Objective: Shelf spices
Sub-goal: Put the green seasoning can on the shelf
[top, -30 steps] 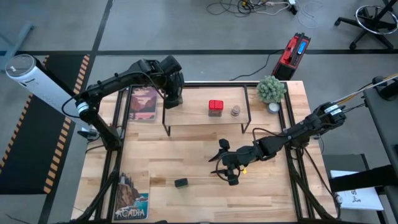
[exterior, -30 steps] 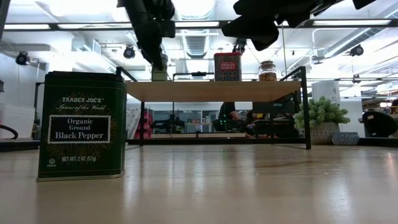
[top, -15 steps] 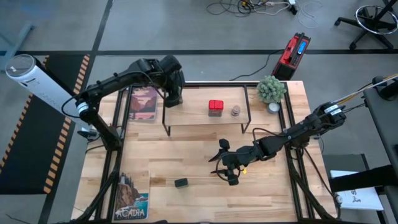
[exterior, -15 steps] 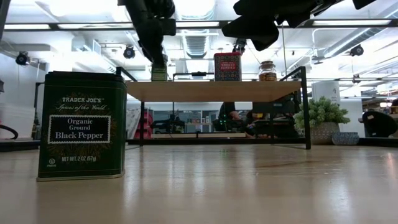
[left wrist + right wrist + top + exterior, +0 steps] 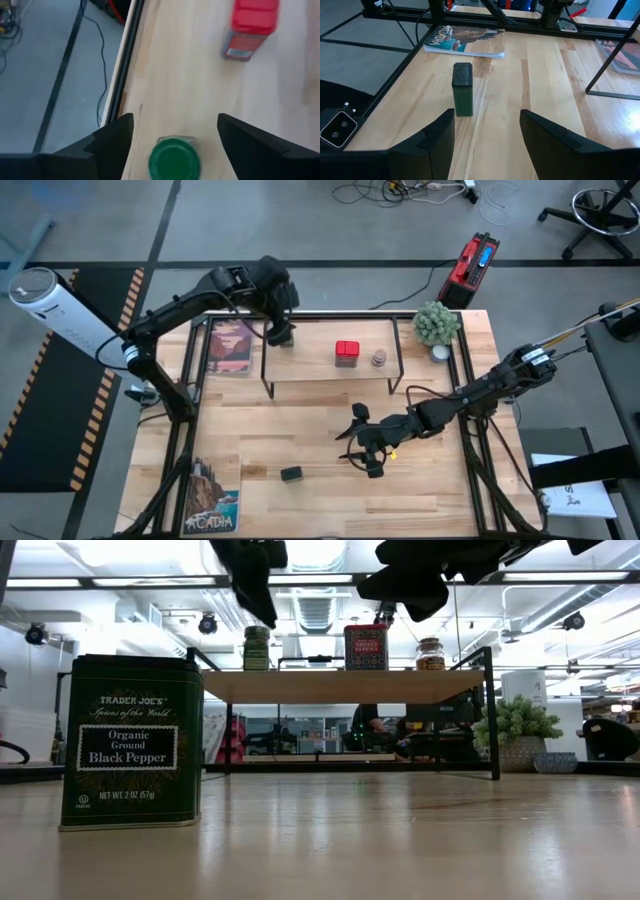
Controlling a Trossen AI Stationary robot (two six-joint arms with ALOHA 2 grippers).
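Since the earlier frame, the left pincer (image 5: 281, 320) has been lifted clear of the green-capped jar (image 5: 257, 648), which is left standing upright on the shelf (image 5: 345, 686) near its left end. Its fingers are spread wide with nothing between them, and it is seen directly above the jar's green cap in the left wrist view. Along the shelf board, the red square tin (image 5: 347, 353) is found at the middle, and the tiny tan round jar (image 5: 379, 359) just beside it toward the right end; the 3 containers stand apart from one another. A dark green pepper tin (image 5: 291, 474) is placed upright on the bench (image 5: 300, 430) toward its front edge, left of centre, off the shelf. The right pincer (image 5: 368, 450) is held low over the bench in front of the shelf, right of the pepper tin, with its fingers partly open and empty. A green potted plant (image 5: 436, 322) is seen at the back right corner.
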